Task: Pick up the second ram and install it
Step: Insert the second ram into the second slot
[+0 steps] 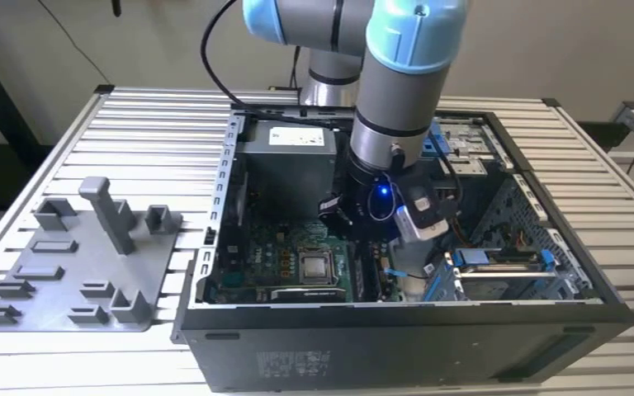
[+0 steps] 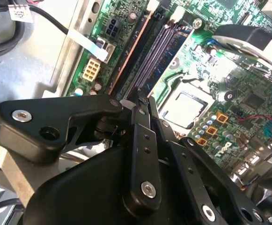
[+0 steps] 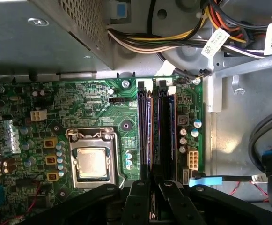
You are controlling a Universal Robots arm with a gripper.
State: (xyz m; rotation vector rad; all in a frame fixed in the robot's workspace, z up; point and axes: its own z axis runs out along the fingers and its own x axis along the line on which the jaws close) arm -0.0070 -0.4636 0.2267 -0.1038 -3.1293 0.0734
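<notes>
Here end effector [image 2: 143, 101] fingers pressed together, low over motherboard [image 3: 93, 108] memory slots [image 3: 154, 126].

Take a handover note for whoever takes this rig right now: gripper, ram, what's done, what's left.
Gripper: low inside the case, just above the memory slots on the motherboard; shut.
Ram: cannot tell whether it is in the gripper or in a slot.
Done: arm is at the slots.
Left: a seated ram is not confirmed.
</notes>
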